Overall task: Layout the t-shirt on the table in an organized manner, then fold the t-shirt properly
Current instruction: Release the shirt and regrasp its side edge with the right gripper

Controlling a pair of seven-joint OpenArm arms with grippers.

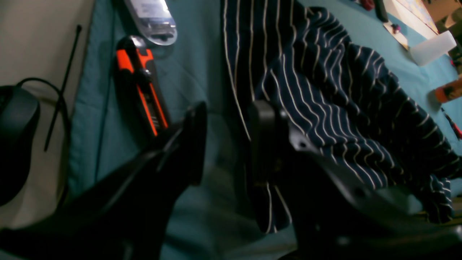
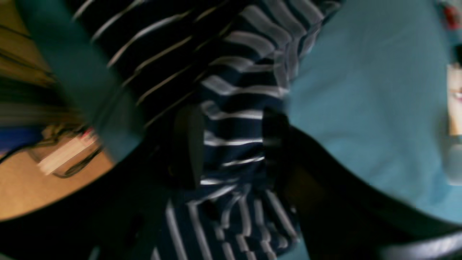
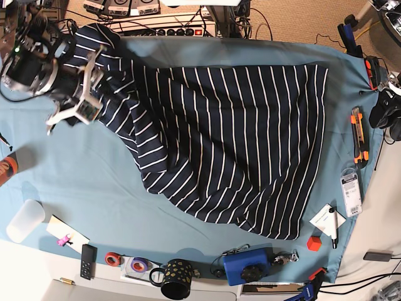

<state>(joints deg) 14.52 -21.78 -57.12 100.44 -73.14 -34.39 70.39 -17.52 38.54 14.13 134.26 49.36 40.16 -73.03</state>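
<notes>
The navy t-shirt (image 3: 238, 144) with thin white stripes lies spread over the teal table (image 3: 75, 175), its lower part bunched toward the left. At the shirt's far left corner my right gripper (image 2: 231, 144) stands open. Its two dark fingers are wide apart and the striped fabric (image 2: 234, 133) lies well below them. Near the table's right side my left gripper (image 1: 229, 144) is open, with only bare cloth between its fingers. The shirt's edge (image 1: 325, 97) lies just beside its right finger (image 1: 265, 144).
An orange box cutter (image 1: 140, 86) and a clear plastic pack (image 1: 153, 18) lie left of the left gripper. A white cup (image 3: 25, 219), black mug (image 3: 175, 279), blue box (image 3: 247, 266) and red cube (image 3: 313, 242) line the near edge.
</notes>
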